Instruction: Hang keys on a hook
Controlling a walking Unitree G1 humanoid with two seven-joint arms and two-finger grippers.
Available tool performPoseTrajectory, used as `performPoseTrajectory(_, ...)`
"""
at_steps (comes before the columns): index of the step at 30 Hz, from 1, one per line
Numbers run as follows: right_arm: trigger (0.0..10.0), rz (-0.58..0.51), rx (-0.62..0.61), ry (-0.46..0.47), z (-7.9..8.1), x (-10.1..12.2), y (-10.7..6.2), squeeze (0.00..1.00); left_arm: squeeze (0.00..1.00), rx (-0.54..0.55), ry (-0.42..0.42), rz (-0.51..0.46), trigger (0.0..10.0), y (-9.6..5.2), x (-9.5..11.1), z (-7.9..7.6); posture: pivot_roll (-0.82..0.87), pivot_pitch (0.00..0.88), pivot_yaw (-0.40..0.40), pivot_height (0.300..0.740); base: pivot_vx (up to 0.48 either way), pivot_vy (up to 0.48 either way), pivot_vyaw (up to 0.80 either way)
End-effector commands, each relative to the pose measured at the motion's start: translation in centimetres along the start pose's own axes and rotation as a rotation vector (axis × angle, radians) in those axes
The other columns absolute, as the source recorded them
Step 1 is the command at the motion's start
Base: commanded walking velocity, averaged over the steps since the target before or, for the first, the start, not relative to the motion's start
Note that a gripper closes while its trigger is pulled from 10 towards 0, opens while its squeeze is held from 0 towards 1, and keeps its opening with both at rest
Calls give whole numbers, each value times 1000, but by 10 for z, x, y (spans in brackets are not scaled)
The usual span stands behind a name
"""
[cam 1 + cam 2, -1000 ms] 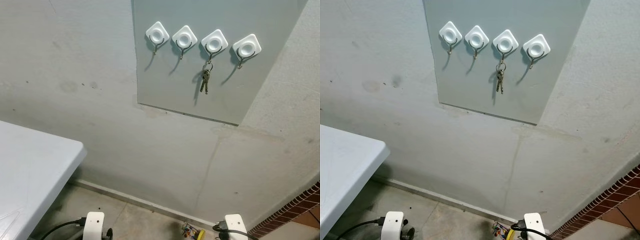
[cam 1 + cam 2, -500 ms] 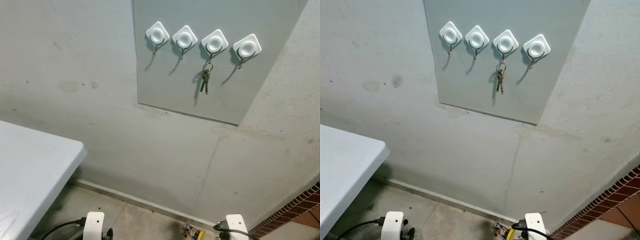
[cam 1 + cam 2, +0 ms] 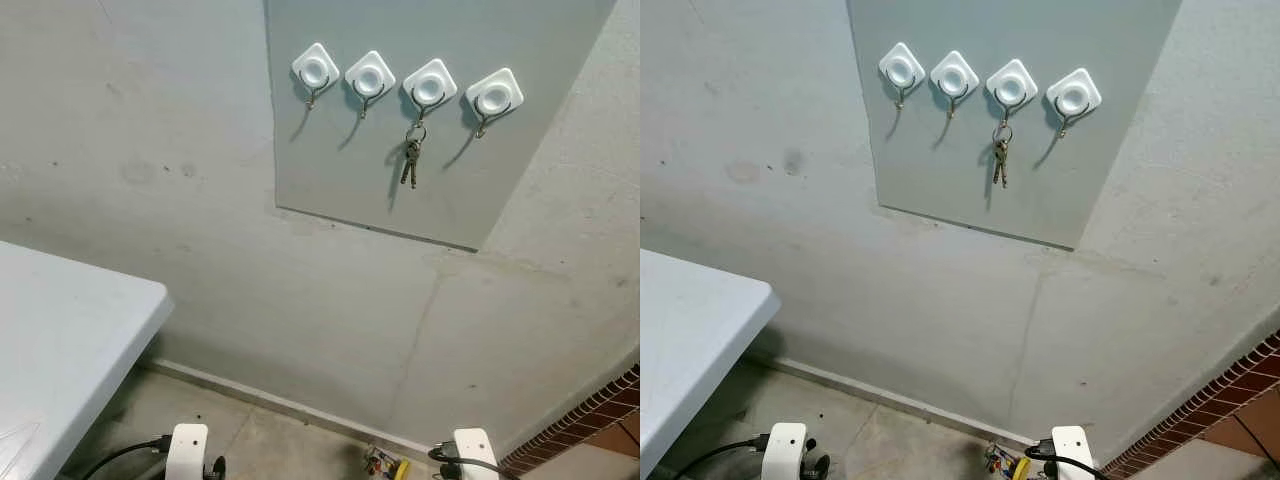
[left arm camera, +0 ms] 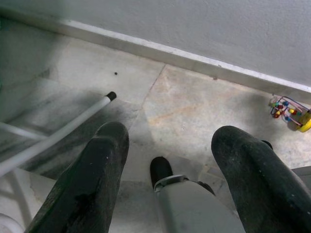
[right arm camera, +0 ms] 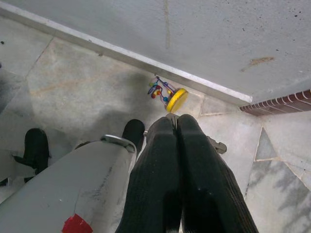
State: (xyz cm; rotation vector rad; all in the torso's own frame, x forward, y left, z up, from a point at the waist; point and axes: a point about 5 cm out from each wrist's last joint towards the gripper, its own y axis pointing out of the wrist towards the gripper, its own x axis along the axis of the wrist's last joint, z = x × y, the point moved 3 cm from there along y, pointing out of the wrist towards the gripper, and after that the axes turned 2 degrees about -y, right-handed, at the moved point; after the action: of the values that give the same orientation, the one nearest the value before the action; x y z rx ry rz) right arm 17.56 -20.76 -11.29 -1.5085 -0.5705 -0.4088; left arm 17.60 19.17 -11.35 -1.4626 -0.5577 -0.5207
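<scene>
Keys hung on third hook from left, on grey wall panel. Left gripper lowered toward floor, fingers held apart. Right gripper lowered, fingers pressed together, other keys held.

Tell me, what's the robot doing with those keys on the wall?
Nothing is holding them at this moment. The small bunch of metal keys hangs from the third white square hook in a row of four on the grey wall panel. Both arms hang low near the floor. The left gripper has its black fingers spread apart with nothing between them, and the right gripper has its fingers pressed together. A small colourful bead toy lies on the floor by the wall.
</scene>
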Motion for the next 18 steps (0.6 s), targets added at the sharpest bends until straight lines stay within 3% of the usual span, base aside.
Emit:
performPoseTrajectory(1, 10000, 2, -2, 6, -1, 2, 1, 0, 0, 9, 4, -4, 10000, 1, 2, 2, -70, 1, -29, 740, 0, 0, 0)
performPoseTrajectory(18, 10000, -6, -3, 15, 0, 6, 2, 0, 0, 11, -7, -35, 10000, 4, 14, 3, -72, 0, -23, 740, 0, 0, 0)
